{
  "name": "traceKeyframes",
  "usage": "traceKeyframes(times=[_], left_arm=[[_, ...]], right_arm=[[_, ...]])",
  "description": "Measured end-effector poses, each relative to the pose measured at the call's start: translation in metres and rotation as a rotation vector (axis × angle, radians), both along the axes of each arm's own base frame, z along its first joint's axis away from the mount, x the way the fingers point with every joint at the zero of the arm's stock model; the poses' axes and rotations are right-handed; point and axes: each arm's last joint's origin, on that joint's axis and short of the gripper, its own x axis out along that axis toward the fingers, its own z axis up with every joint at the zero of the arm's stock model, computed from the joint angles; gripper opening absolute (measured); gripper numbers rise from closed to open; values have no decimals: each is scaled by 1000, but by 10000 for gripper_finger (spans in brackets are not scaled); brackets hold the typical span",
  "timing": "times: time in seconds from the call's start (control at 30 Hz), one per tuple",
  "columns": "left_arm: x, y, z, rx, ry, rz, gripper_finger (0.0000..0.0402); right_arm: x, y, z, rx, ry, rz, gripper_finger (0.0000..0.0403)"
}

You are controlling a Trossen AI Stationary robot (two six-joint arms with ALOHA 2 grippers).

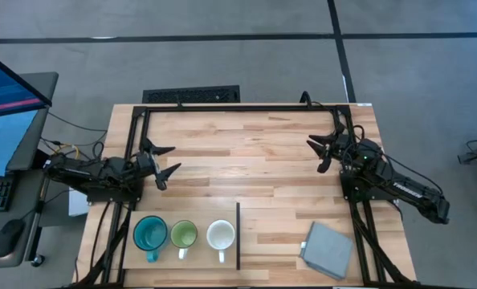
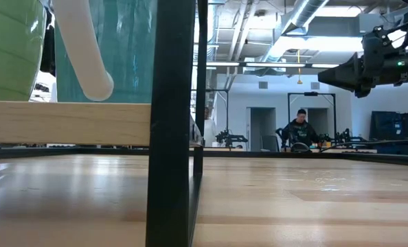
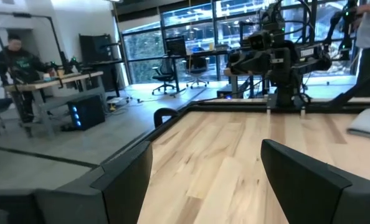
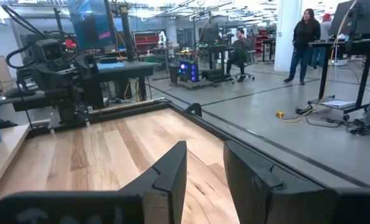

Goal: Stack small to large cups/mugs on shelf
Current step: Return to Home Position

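Three handled mugs stand in a row on the pale shelf panel (image 1: 192,213) at the table's near left: teal (image 1: 150,234), light green (image 1: 183,235) and white (image 1: 221,235), handles toward the near edge. A thin black strip (image 1: 238,237) bounds the panel on its right. In the low view the green mug (image 2: 5,48), a white handle (image 2: 87,55) and the teal mug (image 2: 132,55) rise above the panel's edge (image 2: 66,123). My left gripper (image 1: 165,160) hovers open near the table's left side, beyond the mugs. My right gripper (image 1: 319,153) hovers open at the right side. Neither touches anything.
A grey-blue square pad (image 1: 328,249) lies at the near right corner. A black frame (image 1: 222,107) runs along the table's far edge, and a black post (image 2: 173,123) stands close in the low view. People sit and stand in the room behind. Bare wood lies between the two arms.
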Motion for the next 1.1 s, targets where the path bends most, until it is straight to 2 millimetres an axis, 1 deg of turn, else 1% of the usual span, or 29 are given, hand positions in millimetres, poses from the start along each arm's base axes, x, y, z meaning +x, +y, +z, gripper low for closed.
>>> traceKeyframes(times=[0.1, 1.1], left_arm=[[0, 0, 0, -20, -8, -1, 291], [0, 0, 0, -22, -7, -1, 291]], right_arm=[[0, 0, 0, 0, 0, 0, 129], [0, 0, 0, 0, 1, 0, 129]])
